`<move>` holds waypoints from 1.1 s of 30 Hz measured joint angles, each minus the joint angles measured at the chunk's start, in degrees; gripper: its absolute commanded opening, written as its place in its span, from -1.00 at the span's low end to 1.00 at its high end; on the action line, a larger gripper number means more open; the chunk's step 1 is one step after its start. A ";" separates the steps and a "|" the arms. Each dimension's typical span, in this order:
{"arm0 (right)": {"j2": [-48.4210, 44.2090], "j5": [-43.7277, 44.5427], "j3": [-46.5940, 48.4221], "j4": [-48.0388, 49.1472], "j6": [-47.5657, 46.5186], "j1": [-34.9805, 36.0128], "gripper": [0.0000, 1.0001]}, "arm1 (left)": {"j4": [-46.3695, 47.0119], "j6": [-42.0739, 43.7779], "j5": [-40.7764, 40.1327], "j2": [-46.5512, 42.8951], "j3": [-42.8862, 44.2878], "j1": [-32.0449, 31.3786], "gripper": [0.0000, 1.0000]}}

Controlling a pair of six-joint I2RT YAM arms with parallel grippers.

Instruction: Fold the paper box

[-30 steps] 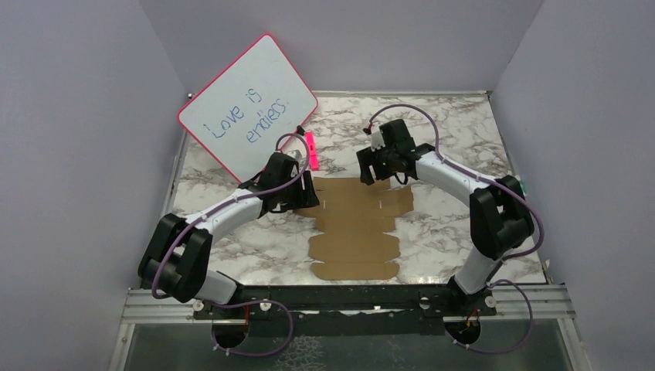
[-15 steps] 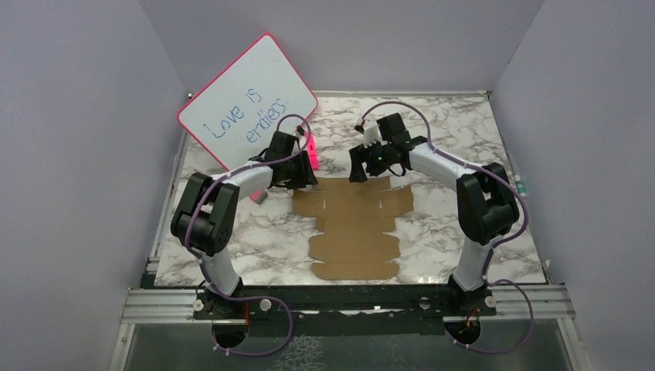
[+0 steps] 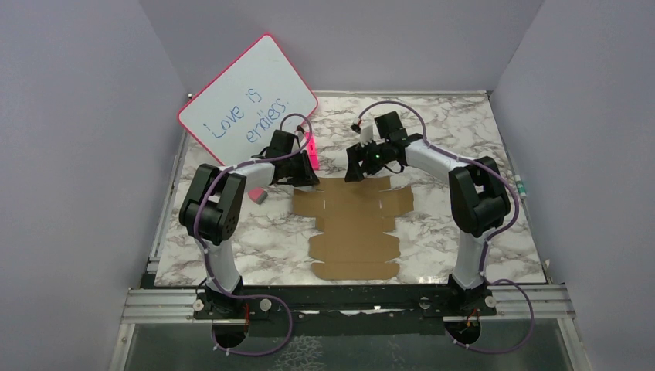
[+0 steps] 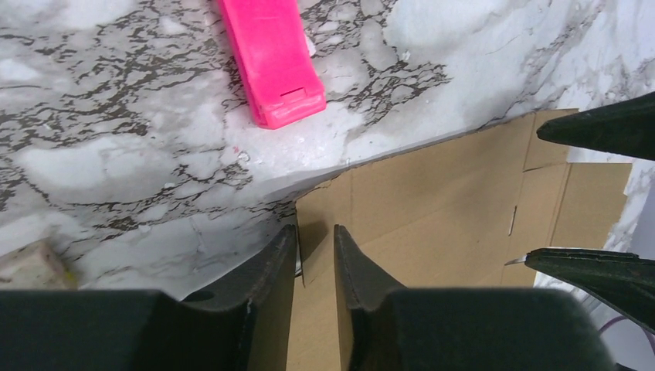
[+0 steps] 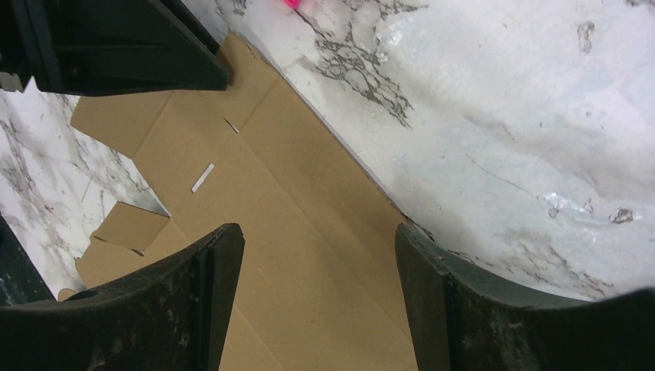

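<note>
paper box [image 3: 355, 228] flat, long axis near-to-far, wider end far

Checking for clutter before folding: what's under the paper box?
The paper box lies on the marble table; only tabletop shows around its edges. Whatever is beneath the sheet itself is covered and cannot be seen.

The left pincer [image 4: 315, 241] and right pincer [image 5: 317, 246] are black; the arms [image 3: 251, 171] white with black joints. Purple cables [image 3: 390, 103] loop along them.
</note>
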 measured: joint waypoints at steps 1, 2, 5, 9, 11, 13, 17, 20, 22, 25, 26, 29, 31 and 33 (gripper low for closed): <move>0.24 -0.35 0.48 -0.02 -0.24 -0.04 0.54 | 0.28 0.00 0.26 0.07 0.00 0.00 -0.69; 0.50 -0.76 0.92 0.00 -0.46 -0.09 0.54 | 0.63 0.02 0.61 0.13 0.00 0.00 -0.75; 1.73 -2.19 2.69 -0.24 -1.53 -0.24 0.55 | 2.08 0.15 1.62 0.31 -0.02 0.00 -0.88; 3.67 -3.87 5.38 -1.33 -3.65 -0.39 0.55 | 4.52 0.74 2.45 0.33 -0.07 0.00 -1.00; 3.87 -4.42 6.03 -1.95 -4.87 -0.46 0.56 | 6.45 1.25 2.60 0.31 -0.33 0.00 -1.00; 3.89 -4.92 6.91 -3.15 -6.34 -0.59 0.57 | 8.28 1.77 2.84 0.24 -0.83 0.00 -1.00; 4.44 -5.88 9.57 -5.73 -9.27 -1.11 0.57 | 11.28 2.67 3.28 -0.22 -2.45 0.00 -1.00; 6.27 -7.45 13.14 -7.98 -11.80 -1.90 0.57 | 13.16 3.04 3.45 -1.44 -4.11 0.00 -1.00; 7.76 -8.20 15.26 -9.25 -13.31 -2.32 0.56 | 14.23 3.23 3.45 -2.62 -5.11 0.00 -1.00; 10.21 -9.25 18.05 -11.47 -15.32 -2.95 0.51 | 15.58 3.41 3.48 -4.00 -5.92 -0.02 -1.00; 11.06 -9.73 18.93 -12.33 -16.04 -3.17 0.50 | 16.06 3.43 3.48 -4.46 -6.23 -0.02 -1.00; 13.22 -11.50 21.09 -15.34 -18.60 -3.58 0.45 | 17.20 3.69 3.48 -5.92 -7.21 -0.11 -1.00; 14.45 -12.92 22.29 -17.46 -20.26 -3.63 0.36 | 17.66 3.87 3.43 -6.69 -7.58 -0.11 -1.00; 15.30 -13.99 22.88 -19.10 -21.57 -3.63 0.30 | 18.10 4.00 3.43 -7.48 -7.96 -0.13 -1.00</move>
